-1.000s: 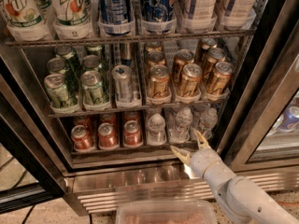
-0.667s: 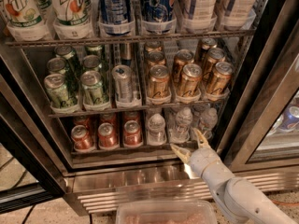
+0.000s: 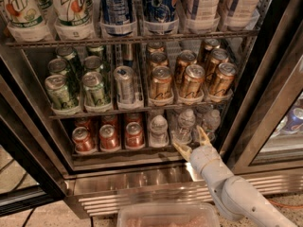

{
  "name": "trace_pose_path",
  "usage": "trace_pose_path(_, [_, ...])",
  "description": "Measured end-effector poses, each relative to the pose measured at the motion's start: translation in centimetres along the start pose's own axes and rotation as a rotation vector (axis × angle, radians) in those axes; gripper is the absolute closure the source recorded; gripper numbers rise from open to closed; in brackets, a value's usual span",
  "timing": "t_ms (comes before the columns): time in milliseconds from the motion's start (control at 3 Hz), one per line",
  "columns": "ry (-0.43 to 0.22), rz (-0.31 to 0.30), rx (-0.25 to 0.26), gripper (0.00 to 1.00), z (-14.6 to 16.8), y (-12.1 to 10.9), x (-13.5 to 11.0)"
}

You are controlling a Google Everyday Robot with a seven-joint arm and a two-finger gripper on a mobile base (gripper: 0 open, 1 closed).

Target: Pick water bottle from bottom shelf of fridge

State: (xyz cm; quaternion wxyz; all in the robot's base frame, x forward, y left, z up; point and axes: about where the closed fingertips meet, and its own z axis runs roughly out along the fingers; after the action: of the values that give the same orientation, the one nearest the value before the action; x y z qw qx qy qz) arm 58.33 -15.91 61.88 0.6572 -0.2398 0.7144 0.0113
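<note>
The fridge [image 3: 142, 188] stands open in front of me. On its bottom shelf [image 3: 118, 151], right half, stand three small clear water bottles with pale caps: one left [image 3: 158, 130], one in the middle [image 3: 185, 125] and one right [image 3: 211, 123]. My gripper [image 3: 192, 141] comes up from the lower right on a pale grey arm. It is open. Its two tan fingers point up just in front of the shelf's edge, one finger [image 3: 181, 149] below the middle bottle and the other between the middle and right bottles. Nothing is held.
Three red soda cans [image 3: 109, 137] fill the bottom shelf's left half. Gold cans [image 3: 191, 79] and green cans [image 3: 75, 86] stand on the rack above, large bottles on top. A dark door edge [image 3: 258, 93] lies right of the gripper. A clear plastic container [image 3: 168, 215] sits at the bottom edge.
</note>
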Motion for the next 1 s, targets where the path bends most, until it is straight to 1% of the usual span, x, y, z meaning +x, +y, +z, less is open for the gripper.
trace_pose_path(333, [-0.004,0.006,0.003,0.37,0.6,0.1,0.0])
trace_pose_path(1000, [-0.006,0.015,0.027,0.41,1.8,0.1,0.1])
